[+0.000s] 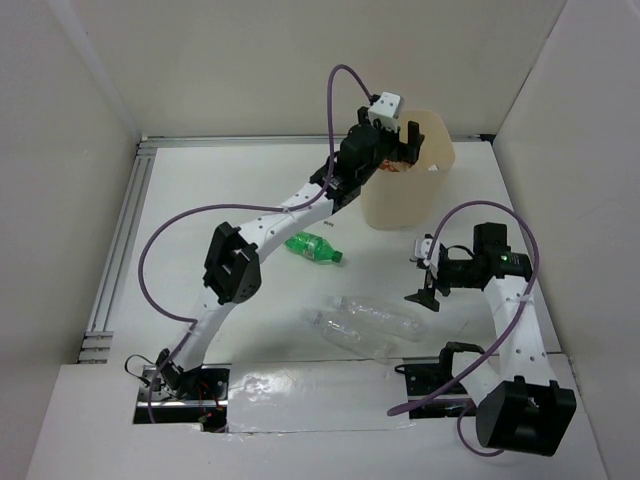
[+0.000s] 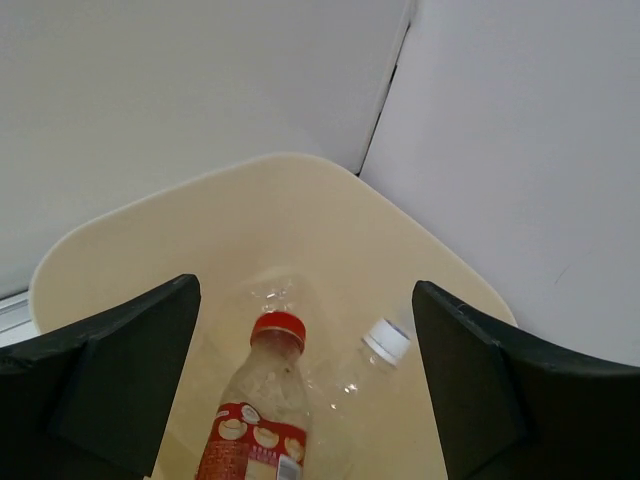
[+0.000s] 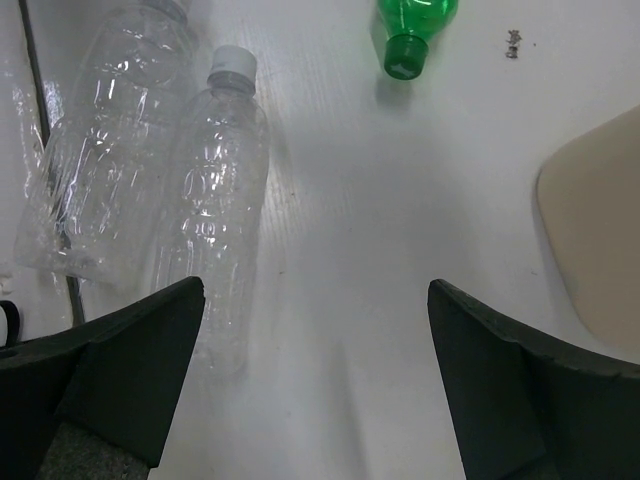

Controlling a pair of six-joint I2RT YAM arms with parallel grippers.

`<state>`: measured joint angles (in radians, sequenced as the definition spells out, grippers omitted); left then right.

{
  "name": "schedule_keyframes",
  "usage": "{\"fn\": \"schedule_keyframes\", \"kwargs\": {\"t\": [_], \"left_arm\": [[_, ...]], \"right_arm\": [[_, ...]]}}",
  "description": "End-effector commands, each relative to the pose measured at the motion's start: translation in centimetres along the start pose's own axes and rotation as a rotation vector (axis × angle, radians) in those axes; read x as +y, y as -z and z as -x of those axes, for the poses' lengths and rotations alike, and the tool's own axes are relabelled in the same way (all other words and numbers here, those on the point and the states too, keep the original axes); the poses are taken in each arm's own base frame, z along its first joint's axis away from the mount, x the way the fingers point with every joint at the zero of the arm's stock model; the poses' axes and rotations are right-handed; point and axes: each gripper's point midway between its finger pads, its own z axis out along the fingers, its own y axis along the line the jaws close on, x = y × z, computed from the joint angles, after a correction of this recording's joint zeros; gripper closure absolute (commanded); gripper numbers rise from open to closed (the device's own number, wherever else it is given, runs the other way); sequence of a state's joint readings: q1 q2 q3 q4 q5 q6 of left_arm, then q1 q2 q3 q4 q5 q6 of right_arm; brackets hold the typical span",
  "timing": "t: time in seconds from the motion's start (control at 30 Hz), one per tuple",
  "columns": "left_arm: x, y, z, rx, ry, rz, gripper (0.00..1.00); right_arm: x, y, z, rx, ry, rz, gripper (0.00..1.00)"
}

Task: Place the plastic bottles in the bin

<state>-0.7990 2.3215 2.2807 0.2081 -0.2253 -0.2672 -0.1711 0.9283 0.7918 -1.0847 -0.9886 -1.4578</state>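
The beige bin (image 1: 412, 190) stands at the back right. My left gripper (image 1: 396, 150) hovers over its mouth, open, nothing between its fingers. In the left wrist view the gripper (image 2: 305, 300) looks down into the bin (image 2: 150, 215). Inside are a short bottle with a red cap and red label (image 2: 262, 400) and a clear bottle with a white cap (image 2: 380, 350). A green bottle (image 1: 314, 248) and two clear bottles (image 1: 385, 318) (image 1: 345, 332) lie on the table. My right gripper (image 3: 315, 295) hangs open above bare table, just right of the clear bottles (image 3: 215, 210) (image 3: 100, 150).
White walls enclose the table on three sides. An aluminium rail (image 1: 120, 250) runs along the left edge. A sheet of clear film (image 1: 300, 395) lies near the arm bases. The bin's side (image 3: 595, 240) shows at the right of the right wrist view.
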Motion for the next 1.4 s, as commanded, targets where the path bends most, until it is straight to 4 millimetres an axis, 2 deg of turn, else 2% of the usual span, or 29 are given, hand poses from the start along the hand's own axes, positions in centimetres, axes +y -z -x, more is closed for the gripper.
{"fn": "schedule_keyframes", "kwargs": {"t": [0.0,0.07,0.13,0.17,0.23,0.27,0.33,0.37,0.4,0.47,0.5,0.53,0.57,0.63,0.67,0.7,0.77,0.8,0.87,0.9,0.93,0.97,1.0,1.13,1.17,1.23,1.3,1.33,1.37], "left_arm": [[-2.1,0.9,7.5,-0.159,0.041,-0.063,0.0],[-2.9,2.0,9.7,-0.177,0.033,-0.096,0.0],[-2.7,3.0,10.2,-0.135,0.026,-0.089,0.0],[-2.4,4.7,11.2,-0.119,0.034,-0.074,0.0],[-1.6,6.9,11.0,-0.071,0.044,-0.042,0.0],[-0.7,9.7,10.1,-0.019,0.055,-0.019,0.0],[1.5,12.7,8.0,0.062,0.069,0.054,0.0],[3.1,14.8,2.9,0.176,0.057,0.099,0.0],[3.6,17.6,4.6,0.16,0.078,0.112,0.0],[4.6,21.0,1.8,0.225,0.13,0.148,0.0],[6.2,23.5,-2.9,0.323,0.131,0.198,0.0],[6.4,25.6,-2.2,0.31,0.163,0.2,0.0],[7.4,28.0,-5.9,0.393,0.194,0.24,0.0],[8.1,30.6,-7.6,0.427,0.223,0.292,0.0],[7.7,31.8,-7.3,0.413,0.282,0.299,0.0],[7.9,33.4,-9.5,0.458,0.297,0.316,0.0],[8.3,34.7,-10.0,0.452,0.361,0.347,0.0],[8.3,35.7,-11.5,0.477,0.42,0.375,0.0],[8.6,36.4,-12.4,0.481,0.491,0.42,0.0],[8.9,36.5,-12.5,0.469,0.553,0.471,0.0],[8.9,36.4,-13.1,0.477,0.579,0.49,0.0],[9.0,36.3,-13.3,0.479,0.586,0.509,0.0],[8.9,36.0,-13.5,0.488,0.603,0.527,0.0],[9.6,34.2,-13.4,0.48,0.656,0.578,0.0],[9.5,33.9,-14.3,0.519,0.668,0.587,0.0],[10.4,32.5,-13.8,0.506,0.73,0.621,0.0],[11.4,31.7,-14.9,0.536,0.763,0.662,0.0],[11.7,30.9,-14.3,0.525,0.777,0.674,0.0],[11.5,30.5,-14.4,0.533,0.78,0.669,0.0]], "right_arm": [[1.6,-0.9,-0.1,-0.025,0.009,0.086,0.01],[2.3,-1.7,-1.0,0.0,0.018,0.142,0.01],[2.7,-2.1,-1.7,0.035,0.015,0.183,0.01],[3.3,-2.6,-1.9,0.043,0.011,0.226,0.01],[3.9,-3.1,-2.2,0.059,0.01,0.273,0.01],[4.5,-3.7,-2.1,0.056,0.016,0.315,0.01],[5.1,-4.3,-2.2,0.068,-0.005,0.342,0.01],[5.7,-4.9,-2.2,0.082,0.001,0.367,0.01],[5.2,-5.7,-2.5,0.088,0.022,0.347,0.01],[5.3,-6.6,-3.1,0.145,-0.014,0.33,0.01],[5.8,-7.4,-3.3,0.16,-0.007,0.355,0.01],[5.4,-8.1,-3.5,0.167,0.007,0.341,0.01],[5.9,-8.6,-3.9,0.201,-0.016,0.361,0.01],[5.3,-9.7,-4.4,0.222,-0.029,0.337,0.01],[5.4,-10.0,-5.3,0.266,-0.069,0.32,0.01],[5.3,-10.6,-5.6,0.287,-0.085,0.314,0.01],[4.1,-11.6,-6.4,0.322,-0.099,0.244,0.03],[4.6,-12.1,-6.9,0.346,-0.11,0.254,0.04],[3.8,-12.8,-7.2,0.355,-0.118,0.217,0.11],[3.4,-13.1,-7.4,0.365,-0.117,0.212,0.2],[3.4,-13.1,-7.4,0.365,-0.117,0.212,0.2],[3.1,-13.2,-7.5,0.376,-0.115,0.204,0.27],[2.3,-13.0,-7.5,0.372,-0.107,0.188,0.42],[-2.0,-11.4,-4.5,0.291,-0.078,0.074,0.58],[-3.3,-11.0,-2.3,0.232,-0.063,0.053,0.59],[-5.1,-8.5,1.3,0.147,0.006,0.037,0.6],[-5.5,-6.8,5.1,0.017,0.059,0.06,0.62],[-6.8,-4.6,7.8,-0.039,0.099,0.013,0.62],[-7.3,-3.7,9.6,-0.084,0.121,-0.007,0.62]]}}
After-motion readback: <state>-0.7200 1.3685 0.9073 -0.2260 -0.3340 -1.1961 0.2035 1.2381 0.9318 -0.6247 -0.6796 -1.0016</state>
